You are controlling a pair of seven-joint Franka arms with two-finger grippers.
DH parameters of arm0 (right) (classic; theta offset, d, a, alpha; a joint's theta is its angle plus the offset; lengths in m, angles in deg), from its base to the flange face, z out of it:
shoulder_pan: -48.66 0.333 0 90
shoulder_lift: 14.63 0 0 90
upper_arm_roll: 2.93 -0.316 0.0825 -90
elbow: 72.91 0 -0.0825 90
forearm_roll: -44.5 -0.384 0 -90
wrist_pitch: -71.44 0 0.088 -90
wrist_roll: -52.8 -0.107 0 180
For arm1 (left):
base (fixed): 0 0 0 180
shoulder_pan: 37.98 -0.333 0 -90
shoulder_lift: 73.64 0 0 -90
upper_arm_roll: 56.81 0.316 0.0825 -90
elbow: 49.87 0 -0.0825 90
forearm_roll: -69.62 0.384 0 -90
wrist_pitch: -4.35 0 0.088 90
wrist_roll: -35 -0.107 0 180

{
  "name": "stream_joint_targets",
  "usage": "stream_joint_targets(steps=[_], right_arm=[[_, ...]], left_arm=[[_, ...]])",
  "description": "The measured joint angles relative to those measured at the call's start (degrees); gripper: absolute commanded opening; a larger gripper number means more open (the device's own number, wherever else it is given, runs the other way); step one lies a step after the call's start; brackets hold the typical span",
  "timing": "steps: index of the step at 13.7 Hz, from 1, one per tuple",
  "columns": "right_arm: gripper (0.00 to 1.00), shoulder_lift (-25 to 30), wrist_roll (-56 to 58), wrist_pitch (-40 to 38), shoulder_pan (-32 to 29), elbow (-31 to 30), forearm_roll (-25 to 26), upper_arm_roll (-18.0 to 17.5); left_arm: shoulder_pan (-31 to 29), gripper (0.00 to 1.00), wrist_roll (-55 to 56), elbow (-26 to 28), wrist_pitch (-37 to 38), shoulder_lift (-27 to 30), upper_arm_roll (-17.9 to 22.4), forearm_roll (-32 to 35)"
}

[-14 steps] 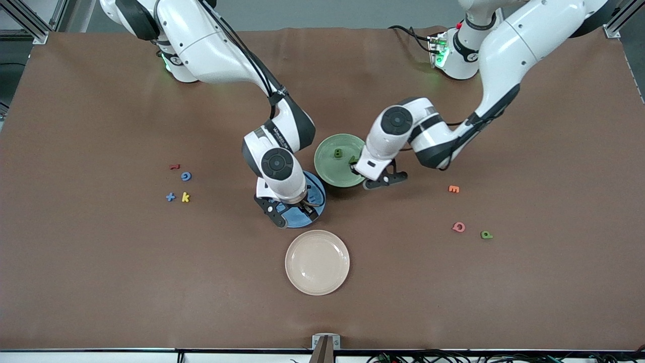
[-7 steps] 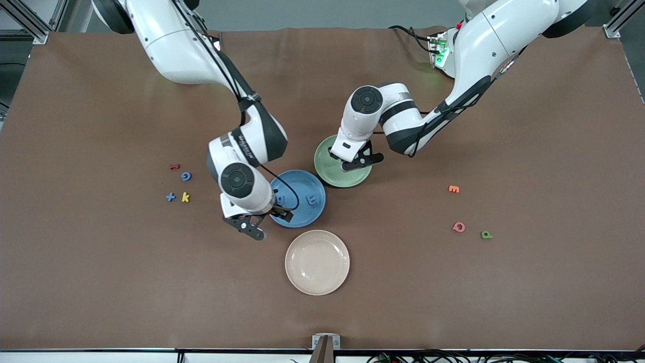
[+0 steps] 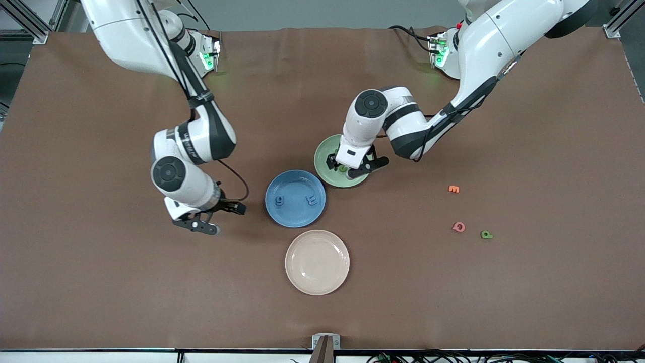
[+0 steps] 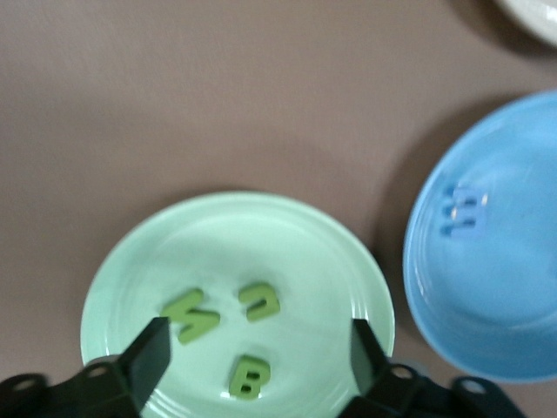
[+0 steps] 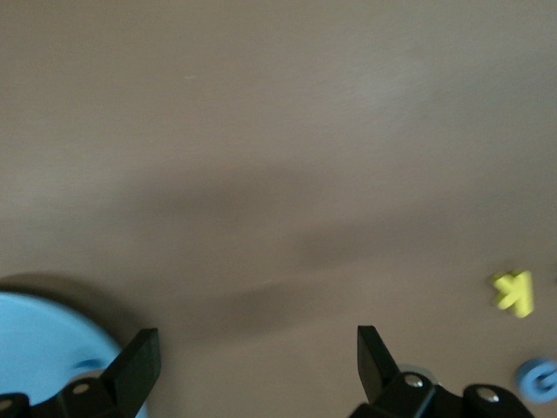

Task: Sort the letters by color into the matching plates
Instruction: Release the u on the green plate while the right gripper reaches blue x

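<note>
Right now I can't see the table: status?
Left gripper open over green plate, three green letters in. Right gripper open, empty, beside blue plate. Nothing blocking.

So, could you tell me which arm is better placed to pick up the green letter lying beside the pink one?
The left arm. The green letter lies toward its end of the table. Its hand hangs open over the green plate, while the right hand, also open, is over bare table toward the right arm's end.

Left gripper point(image 4: 257, 344): white jointed arm bent at elbow, wrist pointing down, black fingers spread wide, empty. Right gripper point(image 5: 257, 353): same posture, fingers spread wide, empty.
</note>
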Motion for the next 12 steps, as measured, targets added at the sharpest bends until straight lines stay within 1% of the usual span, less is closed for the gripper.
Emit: stream_joint_targets(steps=[1, 3, 6, 8, 10, 12], right_arm=[[1.0, 1.0, 3.3, 2.8, -1.7, -3.5, 1.0, 0.0], [1.0, 2.3, 10.8, 7.0, -5.4, -8.6, 1.5, 0.1], [1.0, 3.4, 21.2, 12.1, -10.6, -13.6, 1.5, 0.1], [1.0, 3.5, 26.9, 14.9, -13.6, -16.0, 1.6, 0.1], [1.0, 3.6, 33.2, 15.5, -16.9, -16.8, 1.6, 0.1], [0.99, 3.7, 39.9, 15.5, -19.7, -17.6, 1.6, 0.1]], left_arm=[[-1.6, 1.0, -1.1, -0.3, 0.1, 0.1, 0.0, 0.1], [-6.0, 1.0, -6.7, -0.8, 1.9, 0.5, 0.1, 0.4], [-14.0, 0.99, -17.2, -1.3, 3.2, 1.4, 0.1, 0.8], [-18.1, 0.98, -23.8, -1.7, 3.3, 1.5, 0.1, 1.1], [-21.5, 0.95, -29.5, -1.8, 3.6, 1.5, 0.7, 3.1], [-24.3, 0.93, -34.8, -2.2, 3.6, 1.4, 2.8, 4.8]])
